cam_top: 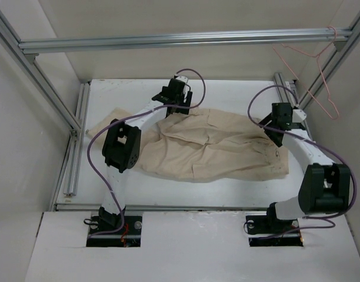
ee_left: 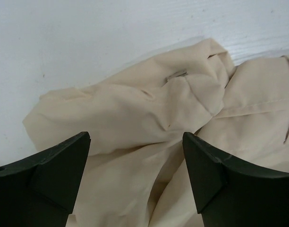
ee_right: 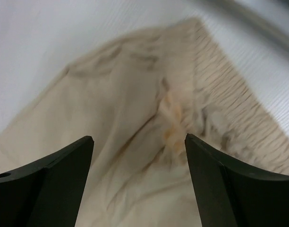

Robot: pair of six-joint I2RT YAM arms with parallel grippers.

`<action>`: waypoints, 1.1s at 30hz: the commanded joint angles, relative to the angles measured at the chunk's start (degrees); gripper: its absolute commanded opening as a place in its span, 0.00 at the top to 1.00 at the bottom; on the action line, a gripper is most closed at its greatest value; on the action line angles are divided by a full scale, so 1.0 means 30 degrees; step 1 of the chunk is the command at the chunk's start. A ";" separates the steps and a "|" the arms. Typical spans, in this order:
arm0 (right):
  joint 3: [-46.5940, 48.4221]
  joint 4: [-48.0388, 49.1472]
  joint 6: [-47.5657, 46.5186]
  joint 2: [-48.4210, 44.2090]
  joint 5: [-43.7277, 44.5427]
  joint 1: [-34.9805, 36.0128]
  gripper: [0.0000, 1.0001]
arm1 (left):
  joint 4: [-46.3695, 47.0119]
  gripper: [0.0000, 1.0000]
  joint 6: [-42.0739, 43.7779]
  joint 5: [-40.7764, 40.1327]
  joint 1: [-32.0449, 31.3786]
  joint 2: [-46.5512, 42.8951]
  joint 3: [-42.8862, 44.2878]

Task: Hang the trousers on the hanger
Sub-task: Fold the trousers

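Observation:
The beige trousers (cam_top: 209, 150) lie spread and wrinkled across the white table. The pink wire hanger (cam_top: 321, 70) hangs from the frame rail at the back right, apart from the cloth. My left gripper (cam_top: 181, 107) is open over the trousers' far edge; in the left wrist view its fingers (ee_left: 45, 182) straddle folded cloth (ee_left: 135, 109) without gripping it. My right gripper (cam_top: 276, 136) is open over the right end of the trousers; in the right wrist view the gathered waistband (ee_right: 215, 109) lies between and beyond the fingers (ee_right: 229, 184).
An aluminium frame rail (cam_top: 180, 40) crosses the back above the table. Upright frame posts stand at the left (cam_top: 33, 70) and right (cam_top: 339, 53). Purple cables (cam_top: 103, 176) loop along both arms. The table's near edge (cam_top: 180, 207) lies in front of the trousers.

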 commanded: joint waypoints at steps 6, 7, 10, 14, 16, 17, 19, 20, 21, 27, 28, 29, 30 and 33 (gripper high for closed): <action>-0.3649 -0.0112 0.0238 -0.4173 -0.0823 0.5397 0.17 | 0.0210 0.32 -0.0135 0.3195 0.0312 0.1420 0.2449; -0.3796 -0.0172 0.0355 -0.4379 -0.0823 0.5808 0.17 | 0.0296 0.33 -0.0194 0.3607 0.0312 0.1246 0.2217; -0.4207 -0.0085 0.0619 -0.4527 -0.0794 0.6952 0.17 | 0.0851 0.32 -0.0341 0.4516 0.0137 0.0834 0.1717; -0.4296 0.0236 0.0825 -0.4322 -0.1290 0.7948 0.19 | 0.0211 0.30 -0.0399 0.4636 0.0048 0.2439 0.3731; -0.4354 0.0472 0.0796 -0.4293 -0.1438 0.8534 0.20 | -0.0025 0.30 -0.0459 0.4753 -0.0039 0.2970 0.4497; -0.4354 0.0414 0.0796 -0.4264 -0.1409 0.8711 0.21 | -0.0026 0.32 -0.0459 0.4782 -0.0156 0.3146 0.4761; -0.4471 0.0530 0.0912 -0.4147 -0.1379 0.8918 0.22 | -0.0026 0.41 -0.0371 0.4812 -0.0332 0.3382 0.5026; -0.4530 0.0589 0.0942 -0.4030 -0.1438 0.8918 0.24 | -0.0026 0.51 -0.0342 0.4638 -0.0361 0.3585 0.5172; -0.4588 0.0676 0.1000 -0.3884 -0.1467 0.8918 0.26 | -0.0084 0.62 -0.0399 0.4433 -0.0304 0.3791 0.5348; -0.4530 0.0765 0.0708 -0.3560 -0.1555 0.8918 0.27 | 0.0467 0.96 -0.1564 0.0313 0.1215 0.3533 0.5060; -0.4530 0.0794 0.0592 -0.3734 -0.1642 0.8918 0.27 | 0.1255 0.97 -0.2355 -0.0628 0.1887 0.2978 0.4505; -0.4559 0.0824 0.0533 -0.3823 -0.1701 0.8918 0.27 | 0.2278 0.97 -0.3204 -0.1420 0.2677 0.2392 0.3862; -0.4589 0.0824 0.0445 -0.3940 -0.1760 0.8918 0.26 | 0.3159 0.97 -0.3995 -0.1950 0.3497 0.1835 0.3304; -0.4706 0.0824 0.0327 -0.4058 -0.1848 0.8976 0.26 | 0.3927 0.96 -0.4997 -0.2979 0.5316 0.1361 0.2802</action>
